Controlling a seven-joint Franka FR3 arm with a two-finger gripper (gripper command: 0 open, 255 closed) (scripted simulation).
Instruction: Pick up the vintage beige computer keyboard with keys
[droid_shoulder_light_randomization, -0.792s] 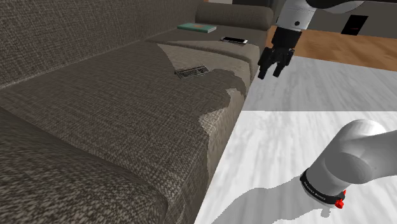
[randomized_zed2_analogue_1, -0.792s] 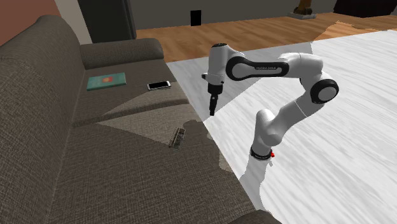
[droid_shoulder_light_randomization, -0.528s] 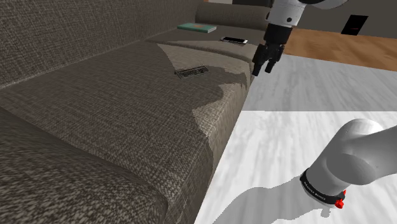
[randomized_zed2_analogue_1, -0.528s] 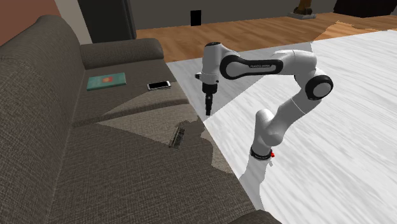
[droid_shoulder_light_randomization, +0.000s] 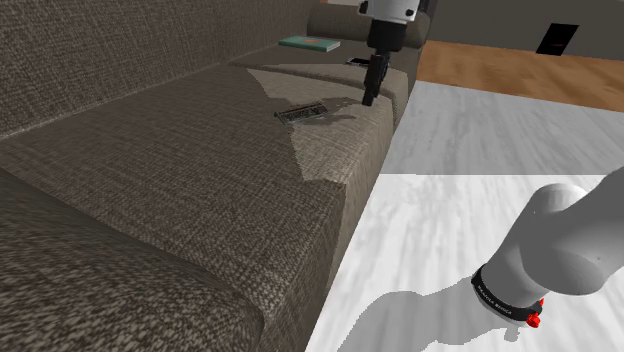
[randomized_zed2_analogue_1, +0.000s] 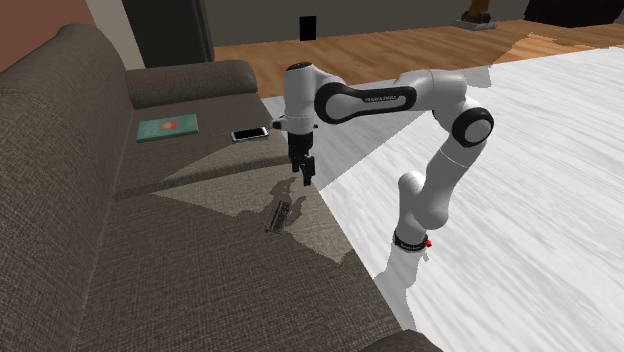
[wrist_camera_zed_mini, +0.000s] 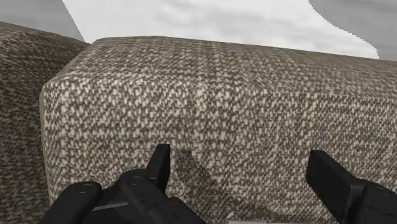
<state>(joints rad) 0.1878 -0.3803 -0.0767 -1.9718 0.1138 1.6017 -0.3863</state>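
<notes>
While claw (randomized_zed2_analogue_1: 303, 181) hangs spread apart near keyboard (randomized_zed2_analogue_1: 280, 215), phone (randomized_zed2_analogue_1: 250, 133), book (randomized_zed2_analogue_1: 167, 127) lie farther along sofa (randomized_zed2_analogue_1: 150, 265).

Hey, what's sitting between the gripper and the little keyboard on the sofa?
Nothing. In the second exterior view, only bare sofa cushion fabric lies between the open gripper and the keyboard.
</notes>
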